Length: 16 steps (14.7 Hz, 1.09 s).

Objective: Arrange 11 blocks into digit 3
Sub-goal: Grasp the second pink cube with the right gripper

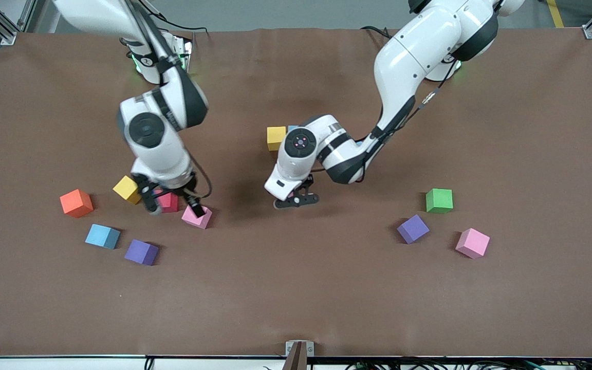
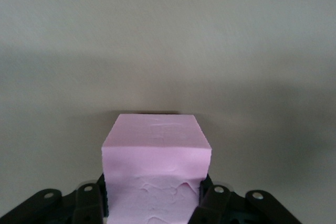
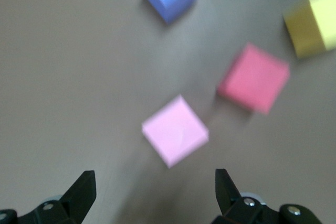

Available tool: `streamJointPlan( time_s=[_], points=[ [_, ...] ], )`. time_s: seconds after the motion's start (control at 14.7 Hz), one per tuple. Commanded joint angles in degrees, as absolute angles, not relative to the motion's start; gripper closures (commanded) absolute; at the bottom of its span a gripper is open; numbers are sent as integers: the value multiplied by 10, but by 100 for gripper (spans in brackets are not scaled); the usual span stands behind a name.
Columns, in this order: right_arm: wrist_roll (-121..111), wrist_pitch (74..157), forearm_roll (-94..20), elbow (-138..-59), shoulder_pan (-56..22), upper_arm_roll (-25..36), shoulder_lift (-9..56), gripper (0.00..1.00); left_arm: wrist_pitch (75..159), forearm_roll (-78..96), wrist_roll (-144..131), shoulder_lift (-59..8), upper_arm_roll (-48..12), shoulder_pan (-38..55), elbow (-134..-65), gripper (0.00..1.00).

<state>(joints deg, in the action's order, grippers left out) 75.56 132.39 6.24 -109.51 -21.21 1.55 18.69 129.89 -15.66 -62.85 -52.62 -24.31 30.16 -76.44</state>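
A pale pink foam cube (image 2: 155, 153) is gripped by the left gripper (image 1: 296, 199) mid-table, seemingly for the digit. Over another pink foam cube (image 3: 175, 129), the right gripper (image 3: 152, 192) is spread wide.

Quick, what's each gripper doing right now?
Left gripper: shut on a pink block.
Right gripper: open, holding nothing, over another pink block.

Scattered foam blocks (image 1: 413, 228), mostly unarranged
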Motion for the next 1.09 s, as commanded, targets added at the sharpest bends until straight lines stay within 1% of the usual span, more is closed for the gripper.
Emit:
streamJointPlan(
  time_s=[0.0, 0.14, 0.27, 0.48, 0.68, 1.02],
  points=[
    [599, 1347, 77, -1068, -188, 4, 237, 0, 1277, -167, -649, -500, -240, 323, -787, 54],
    [510, 1387, 76, -1064, -179, 4, 261, 0, 1272, -167, -660, -483, -240, 336, -808, 54],
    [488, 1405, 69, -1064, -166, 3, 265, 0, 1272, -168, -669, -470, -240, 337, -831, 53],
    [462, 1407, 71, -1064, -170, 2, 278, 0, 1278, -167, -672, -462, -243, 343, -852, 53],
    [449, 1397, 70, -1066, -171, 1, 281, 0, 1283, -168, -672, -464, -243, 345, -853, 53],
    [448, 1383, 71, -1066, -182, -2, 292, 0, 1331, -168, -670, -466, -243, 345, -877, 53]
  ],
)
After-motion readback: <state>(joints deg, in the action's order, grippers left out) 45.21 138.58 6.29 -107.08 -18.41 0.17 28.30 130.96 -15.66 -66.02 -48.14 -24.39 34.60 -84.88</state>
